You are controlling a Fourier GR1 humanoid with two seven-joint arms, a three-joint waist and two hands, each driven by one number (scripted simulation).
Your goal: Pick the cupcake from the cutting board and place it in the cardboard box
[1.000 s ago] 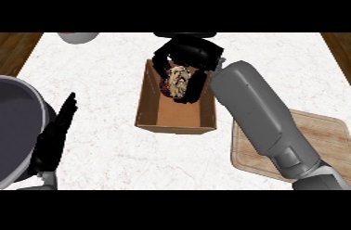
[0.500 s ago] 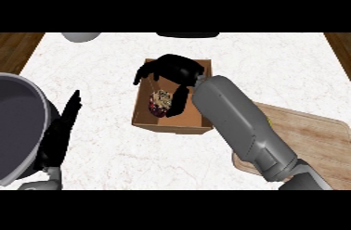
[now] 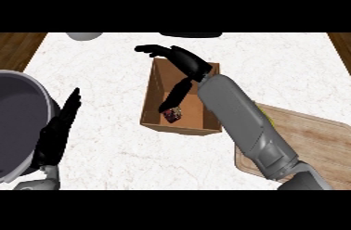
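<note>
— Where's the cupcake (image 3: 172,114)?
— Inside the cardboard box (image 3: 153,97), frame centre.
— The hands?
— Right hand (image 3: 179,58) hovers spread over the box's far end; left hand (image 3: 60,127) rests straight-fingered, lower left.

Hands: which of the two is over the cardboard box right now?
The right hand, fingers spread above the cardboard box; the left hand rests at the left, beside it.

Both forearms are smooth grey shells, kinda rounded and chunky, with a darker grey joint down at 5 o'clock. The right hand (image 3: 179,58) is all matte black with slim black fingers (image 3: 152,49). The left hand (image 3: 60,127) at 8 o'clock is black too, long and narrow.
</note>
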